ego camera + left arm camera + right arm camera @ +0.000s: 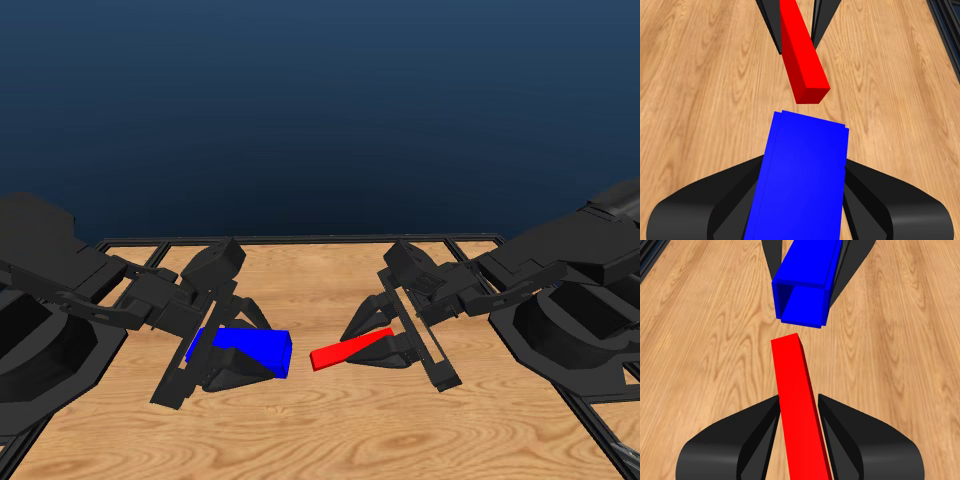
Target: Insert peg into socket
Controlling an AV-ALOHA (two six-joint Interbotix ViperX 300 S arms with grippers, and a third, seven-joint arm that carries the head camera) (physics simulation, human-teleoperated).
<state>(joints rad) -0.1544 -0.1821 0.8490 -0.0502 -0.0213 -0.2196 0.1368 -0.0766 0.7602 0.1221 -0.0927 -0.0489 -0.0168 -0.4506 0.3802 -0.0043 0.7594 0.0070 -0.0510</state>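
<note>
Left pincer [235,362] clamps socket [250,348], right pincer [385,345] clamps peg [348,348]; bare gap between.

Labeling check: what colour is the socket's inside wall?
Blue, like its outside; the socket shows its open end best in the right wrist view.

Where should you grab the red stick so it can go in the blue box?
Grip the peg at its back part, squeezing its long flat sides, as the right gripper does. That leaves the slim front end free to enter the socket, whose open mouth faces it.
</note>
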